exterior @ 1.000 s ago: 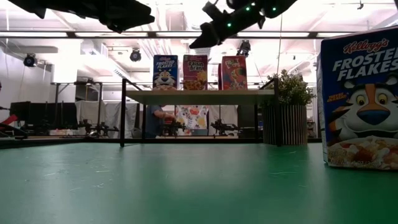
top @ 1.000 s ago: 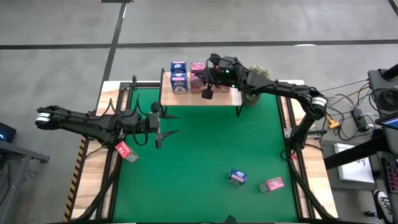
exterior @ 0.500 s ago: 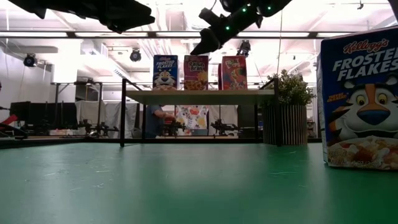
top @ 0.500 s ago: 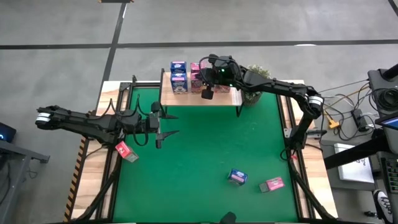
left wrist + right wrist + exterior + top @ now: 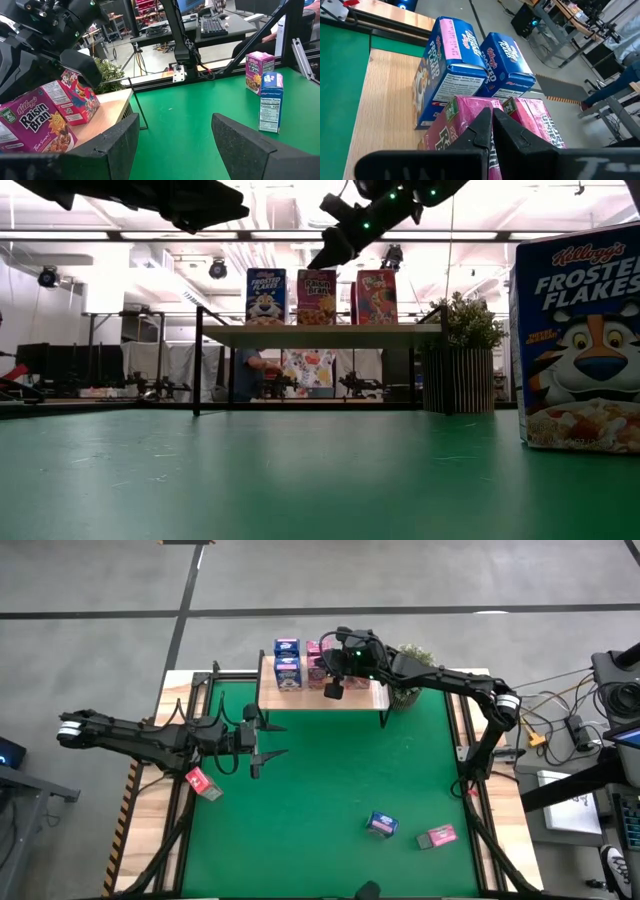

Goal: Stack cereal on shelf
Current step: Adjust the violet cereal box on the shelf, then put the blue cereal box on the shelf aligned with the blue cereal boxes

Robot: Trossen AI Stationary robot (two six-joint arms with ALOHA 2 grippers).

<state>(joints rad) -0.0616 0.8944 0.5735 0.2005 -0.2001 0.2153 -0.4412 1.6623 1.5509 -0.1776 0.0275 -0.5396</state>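
Note:
The shelf point(image 5: 352, 698) stands at the mat's far edge. On it are two blue cereal boxes point(image 5: 287, 671) and pink ones point(image 5: 536, 121), standing on their bases in the low view point(image 5: 317, 296). My right gripper point(image 5: 492, 126) is shut and hovers right at the top of the pink Raisin Bran box point(image 5: 451, 131). My left gripper point(image 5: 266, 740) is open above the mat's left half, holding nothing. Three more boxes rest on the mat: pink point(image 5: 200, 782), blue point(image 5: 381, 824) and pink point(image 5: 436, 836). My right gripper's shut fingers point(image 5: 479, 131) come down slanting over the top edges of the two pink boxes, by the Raisin Bran box's top flap point(image 5: 454, 109). I cannot tell whether they touch it.
A potted plant point(image 5: 408, 690) stands at the shelf's right end. A Frosted Flakes box point(image 5: 580, 340) stands very close to the low camera. The middle of the green mat point(image 5: 330, 770) is bare. A person shows behind the shelf point(image 5: 250, 370).
My right gripper has come down a little above the shelf, staying shut.

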